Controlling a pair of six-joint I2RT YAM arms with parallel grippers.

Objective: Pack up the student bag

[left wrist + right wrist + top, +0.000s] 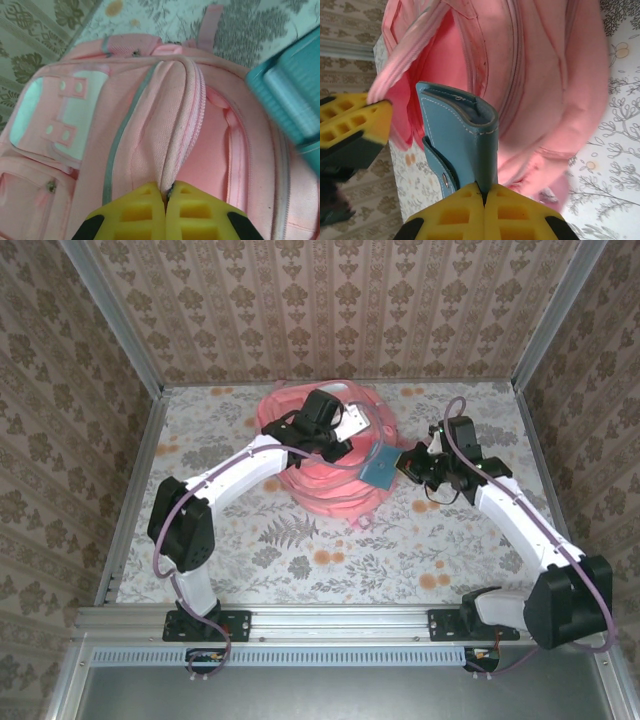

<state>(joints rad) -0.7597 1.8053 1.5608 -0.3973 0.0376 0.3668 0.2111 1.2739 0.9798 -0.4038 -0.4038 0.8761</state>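
Left fingers (135,215) pressed together, pinching the zip lip of the student bag (150,125) and lifting it so the main pocket gapes. Right fingers (455,215) also pressed together, pinching the bottom edge of a blue booklet (465,135). Booklet stands upright at the pocket mouth, top edge just beside the pink lining, not yet inside. Its snap tab hangs loose on one side.

Risks, as judgement:
- Grip on the booklet is at one edge only, so it could pivot or slip if its top edge bumps the zip lip.
- Loose snap tab could snag on the zipper teeth.
- Left pinch holds just a thin fold of fabric; if that fold slides out, the mouth drops shut on the booklet.
- Both sets of fingers work close together at the opening, so contact between them is possible.

Student bag lies at the middle of the table's far edge, with the booklet toward its right side. Table (300,560) has a pale floral pattern. Metal rail runs along the near edge. Walls (330,300) carry brown damask wallpaper, with metal posts at the far corners.
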